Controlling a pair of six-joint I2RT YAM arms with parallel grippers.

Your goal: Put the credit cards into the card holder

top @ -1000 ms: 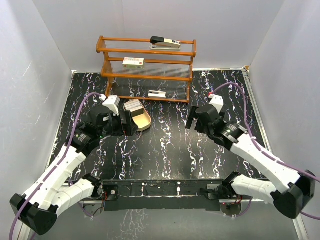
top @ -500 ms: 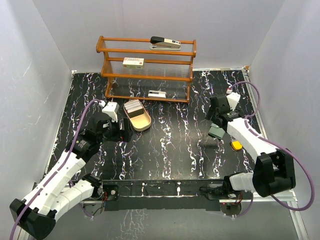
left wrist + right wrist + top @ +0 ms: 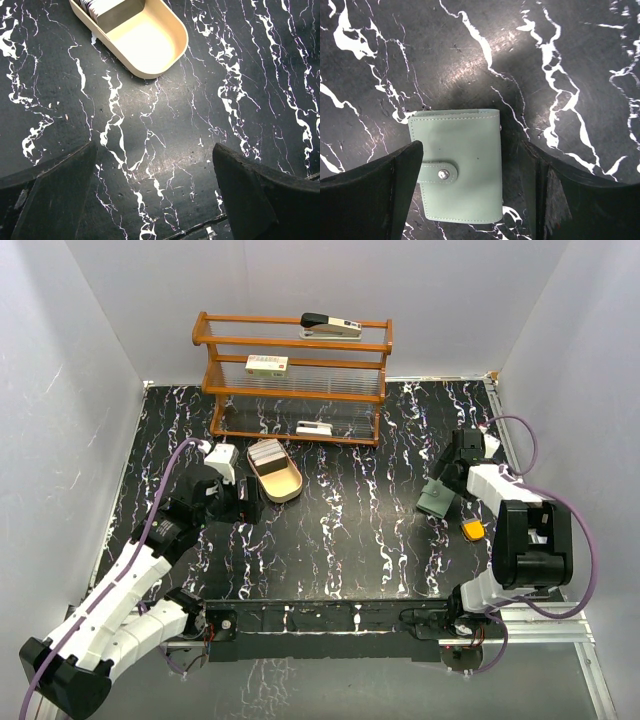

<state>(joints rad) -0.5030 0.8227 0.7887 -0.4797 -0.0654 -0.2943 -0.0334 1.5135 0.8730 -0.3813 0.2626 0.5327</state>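
Black marbled table (image 3: 340, 540) | left claw (image 3: 155, 200) spread, hovering | right claw (image 3: 475, 195) spread over card holder (image 3: 457, 160)

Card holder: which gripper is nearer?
Right. The right gripper is over the card holder, open; the left gripper is far off beside the tan tray.

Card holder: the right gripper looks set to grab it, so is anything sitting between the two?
Nothing visible does. The right gripper hangs open over the card holder, which lies snapped shut on the table, framed by the two fingers in the wrist view.
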